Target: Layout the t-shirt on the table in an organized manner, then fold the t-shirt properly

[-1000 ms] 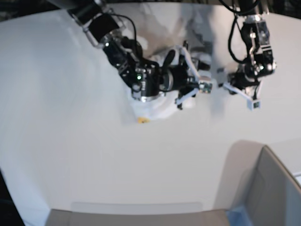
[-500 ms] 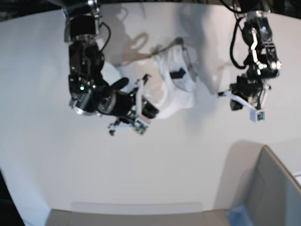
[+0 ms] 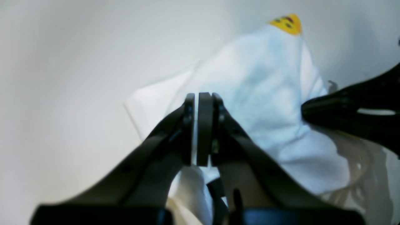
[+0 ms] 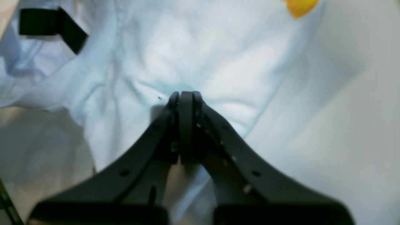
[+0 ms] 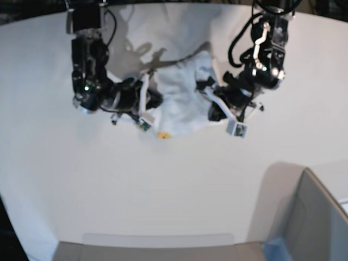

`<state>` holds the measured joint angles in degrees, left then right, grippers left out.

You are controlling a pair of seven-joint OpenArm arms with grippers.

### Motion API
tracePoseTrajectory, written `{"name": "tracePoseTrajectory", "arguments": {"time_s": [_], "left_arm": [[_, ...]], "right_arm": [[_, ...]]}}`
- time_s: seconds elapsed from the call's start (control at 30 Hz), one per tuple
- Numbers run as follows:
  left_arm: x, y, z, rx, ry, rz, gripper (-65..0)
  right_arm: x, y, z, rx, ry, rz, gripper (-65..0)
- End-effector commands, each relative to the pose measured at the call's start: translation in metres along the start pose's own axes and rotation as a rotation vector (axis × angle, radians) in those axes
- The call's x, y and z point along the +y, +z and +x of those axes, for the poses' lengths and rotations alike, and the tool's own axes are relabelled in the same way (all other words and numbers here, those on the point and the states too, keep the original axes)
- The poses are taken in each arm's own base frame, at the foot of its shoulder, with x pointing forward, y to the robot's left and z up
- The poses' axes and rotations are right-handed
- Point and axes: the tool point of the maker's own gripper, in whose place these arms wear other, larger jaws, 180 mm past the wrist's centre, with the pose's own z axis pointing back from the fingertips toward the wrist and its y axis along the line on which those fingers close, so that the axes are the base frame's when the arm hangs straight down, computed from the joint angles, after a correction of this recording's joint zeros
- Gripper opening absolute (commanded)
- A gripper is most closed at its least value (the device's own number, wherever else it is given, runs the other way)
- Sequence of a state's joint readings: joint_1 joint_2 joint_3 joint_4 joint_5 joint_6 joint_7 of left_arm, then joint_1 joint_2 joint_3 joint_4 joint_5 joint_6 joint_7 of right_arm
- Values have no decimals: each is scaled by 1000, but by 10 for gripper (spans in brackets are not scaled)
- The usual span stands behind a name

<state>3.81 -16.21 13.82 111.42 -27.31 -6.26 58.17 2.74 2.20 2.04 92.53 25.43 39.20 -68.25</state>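
White and smooth, the surface (image 5: pixel 174 185) fills most of the base view, with a grey box corner (image 5: pixel 310 217) at the near right. Toward the far middle lies the t-shirt (image 5: pixel 182 100), bunched in a crumpled heap, a yellow patch (image 5: pixel 162 135) of print showing at its near edge and a small black tag (image 4: pixel 51 25) among its folds. The right hand (image 4: pixel 184 100) sits at the heap's left side, clenched with its fingers pressed into the cloth. The left hand (image 3: pixel 203 106) sits at the heap's right side, also clenched, low over the cloth; whether fabric is caught between its fingers cannot be told.
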Motion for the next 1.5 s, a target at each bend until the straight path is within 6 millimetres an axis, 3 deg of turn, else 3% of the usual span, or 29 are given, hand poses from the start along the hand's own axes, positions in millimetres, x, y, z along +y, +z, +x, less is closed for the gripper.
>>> {"name": "tracePoseTrajectory", "arguments": {"time_s": [0.0, 0.2, 0.33, 0.53, 0.6, 0.7, 0.83, 0.93, 1.0, 1.17, 1.47], "left_arm": [[-1, 4, 14, -52, -10, -2, -638], [-13, 14, 23, -91, -30, -28, -638], [-20, 14, 5, -50, -30, -45, -637], [-59, 8, -35, 74, -168, -156, -637], [-52, 1, -43, 99, -153, -139, -637], [-25, -11, -55, 148, -111, -75, -637], [20, -25, -49, 142, -51, 25, -638], [45, -19, -35, 92, -7, 83, -638], [44, -12, -22, 48, -9, 85, -638], [19, 12, -15, 27, -42, 40, -638], [4, 27, -54, 101, -26, 12, -638]], "right_arm": [[-2, -1, 10, -43, 9, 9, -650], [-3, -18, -3, -47, -66, 52, -650], [-3, -19, -3, -48, -72, 55, -650], [-5, -18, 0, -53, -66, 51, -650], [-4, -18, 0, -52, -67, 52, -650], [-3, -18, -1, -54, -69, 55, -650], [-3, -18, -3, -50, -69, 55, -650], [-3, -18, -3, -49, -69, 55, -650], [-3, -18, -1, -52, -68, 54, -650], [-5, -18, 13, -78, -56, 53, -650], [-3, -20, 16, -83, -56, 56, -650]]}}
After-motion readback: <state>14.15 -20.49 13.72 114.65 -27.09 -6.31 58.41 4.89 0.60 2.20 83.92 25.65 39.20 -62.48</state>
